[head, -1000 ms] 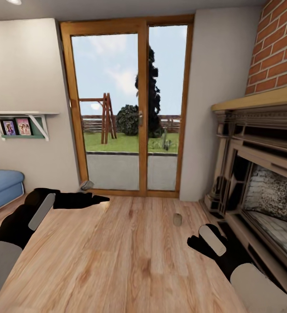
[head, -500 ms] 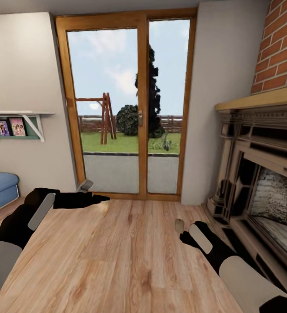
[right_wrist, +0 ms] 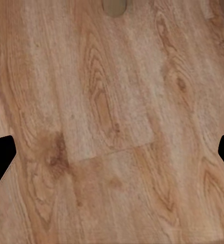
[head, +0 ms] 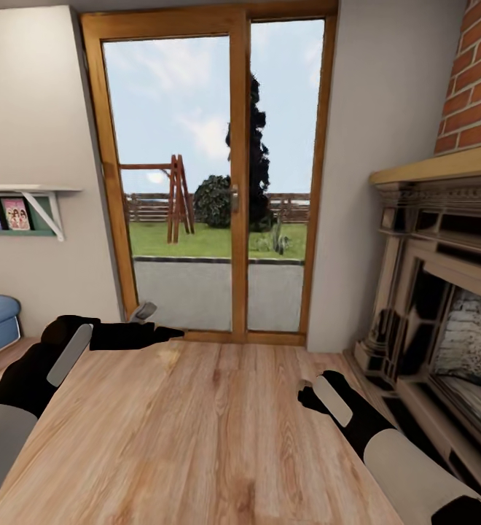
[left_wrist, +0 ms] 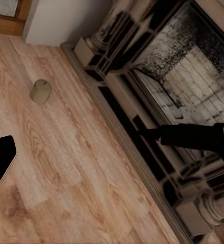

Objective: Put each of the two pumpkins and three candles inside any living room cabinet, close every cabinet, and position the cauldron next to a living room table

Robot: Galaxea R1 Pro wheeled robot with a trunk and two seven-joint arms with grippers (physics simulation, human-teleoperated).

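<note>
On floor by fireplace (head: 444,306) — candle (left_wrist: 40,91) ahead; right gripper (right_wrist: 112,152) wide, empty.

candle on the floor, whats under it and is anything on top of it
The candle stands directly on the bare wooden floor, near the fireplace. Nothing rests on its flat top. In the head view the right gripper covers most of it.
</note>
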